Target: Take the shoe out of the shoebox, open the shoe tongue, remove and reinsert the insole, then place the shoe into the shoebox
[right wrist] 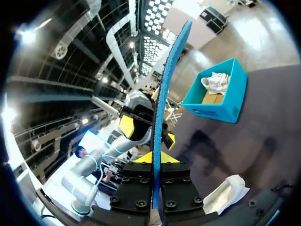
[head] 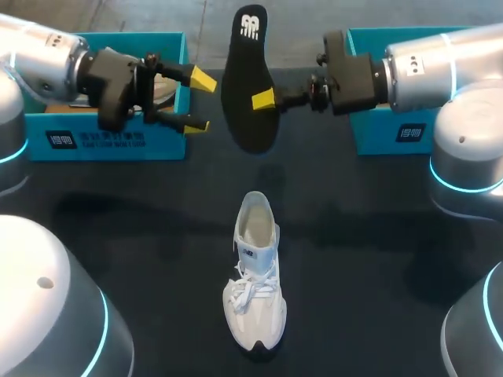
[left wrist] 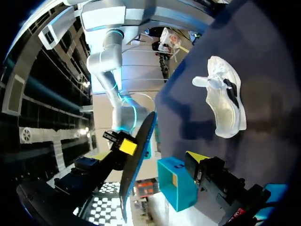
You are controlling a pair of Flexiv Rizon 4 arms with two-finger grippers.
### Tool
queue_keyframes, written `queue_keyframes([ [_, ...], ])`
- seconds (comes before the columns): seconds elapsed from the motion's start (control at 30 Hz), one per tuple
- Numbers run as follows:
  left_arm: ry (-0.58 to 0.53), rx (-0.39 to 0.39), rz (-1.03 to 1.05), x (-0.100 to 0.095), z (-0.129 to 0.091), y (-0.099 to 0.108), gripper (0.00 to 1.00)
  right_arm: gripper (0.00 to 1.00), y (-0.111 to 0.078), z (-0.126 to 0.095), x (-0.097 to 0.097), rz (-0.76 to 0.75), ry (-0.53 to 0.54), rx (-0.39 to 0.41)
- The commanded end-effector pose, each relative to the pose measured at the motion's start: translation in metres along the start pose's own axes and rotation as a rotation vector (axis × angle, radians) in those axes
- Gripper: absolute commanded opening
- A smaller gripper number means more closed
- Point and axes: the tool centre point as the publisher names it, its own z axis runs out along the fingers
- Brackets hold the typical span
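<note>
The white sneaker (head: 255, 276) stands upright on its sole on the dark counter (head: 141, 259), nearest the robot. Its toe points to 6 o'clock and its heel to 12, and nothing touches it.

Beyond it, at its 12 o'clock and well clear of the counter, the insole (head: 245, 75) hangs on end with its black face towards the head camera (the wrist views show a blue edge). The right claw (head: 260, 99) comes in from 3 o'clock and is clamped on the insole's lower half, one yellow tip on each face.

At the insole's 9 o'clock the left claw (head: 199, 102) is spread wide with nothing in it, its tips just short of the insole.

Farthest back, the left shoebox (head: 110, 137) sits at 10 o'clock with a second white shoe (right wrist: 215, 81) inside it. The right shoebox (head: 393, 133) is at 2 o'clock, both teal.
</note>
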Motion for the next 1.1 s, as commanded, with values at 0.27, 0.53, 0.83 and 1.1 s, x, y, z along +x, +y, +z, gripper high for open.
queue_keyframes([
  [0.27,0.081,0.032,-0.175,0.016,-0.021,-0.010,1.00,0.00,-0.008,-0.006,-0.017,0.002,0.067,-0.070],
  [0.53,0.081,0.032,-0.175,0.016,-0.021,-0.010,1.00,0.00,-0.008,-0.006,-0.017,0.002,0.067,-0.070],
  [0.83,0.084,0.035,-0.224,0.022,-0.017,-0.011,1.00,0.00,-0.008,-0.006,-0.017,0.002,0.067,-0.070],
  [1.1,0.120,0.022,-0.340,0.049,-0.006,-0.010,1.00,0.00,-0.021,-0.001,-0.027,-0.071,0.130,-0.117],
])
